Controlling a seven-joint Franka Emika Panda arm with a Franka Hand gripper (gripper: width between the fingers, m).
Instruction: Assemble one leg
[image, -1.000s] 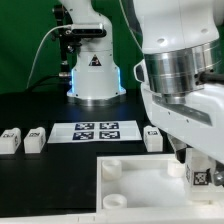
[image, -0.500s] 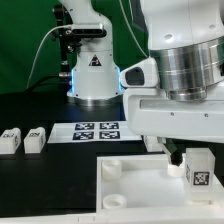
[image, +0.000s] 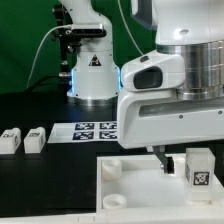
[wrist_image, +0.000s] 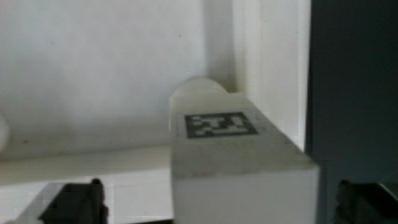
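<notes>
A white leg (image: 200, 170) with a square marker on its face stands at the right end of the large white panel (image: 135, 183). My gripper (image: 190, 163) straddles it. In the wrist view the leg (wrist_image: 231, 150) sits between my two dark fingertips (wrist_image: 75, 202), with a gap showing on each side, so the gripper (wrist_image: 221, 202) is open. Two more legs (image: 10, 140) (image: 35, 138) lie on the black table at the exterior view's left.
The marker board (image: 95, 130) lies behind the panel. The panel has round sockets (image: 112, 167) (image: 117, 199) at its left corners. The robot base (image: 95, 75) stands at the back. The arm's body hides the table at the right.
The arm's body has swung toward the exterior view's left and now hides the leg that lay right of the marker board. The leg on the panel has hardly moved.
</notes>
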